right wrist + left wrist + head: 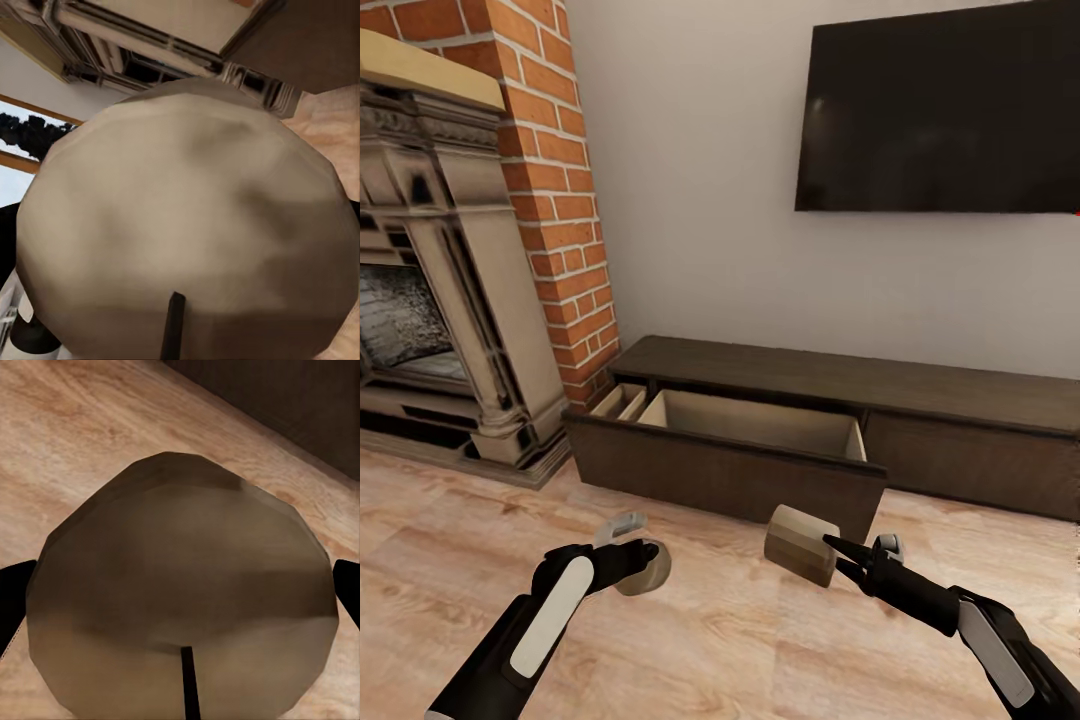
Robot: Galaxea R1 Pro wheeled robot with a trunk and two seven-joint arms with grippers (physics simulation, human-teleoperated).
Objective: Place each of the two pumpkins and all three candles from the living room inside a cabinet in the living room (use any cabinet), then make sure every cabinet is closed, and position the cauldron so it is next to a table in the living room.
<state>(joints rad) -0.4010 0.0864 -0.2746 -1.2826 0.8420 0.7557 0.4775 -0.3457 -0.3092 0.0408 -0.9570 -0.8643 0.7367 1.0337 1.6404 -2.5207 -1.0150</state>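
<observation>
Two short cream-beige cylinder candles hang above the light wood plank floor (740, 650), one in each gripper; the left gripper (643, 563) is clenched on the left candle (643, 570), its long axis pointing down toward the floor; the right gripper (832, 552) grasps the right candle (803, 543), tilted, its axis slanting up and to the left; just beyond, the long low dark-brown wood cabinet (960, 400) has its left drawer (730, 465) pulled out, pale interior showing; the red brick chimney (555, 180) and stone-coloured fireplace surround (450, 300) rise far left; a black wall television (940, 105) hangs far right.
</observation>
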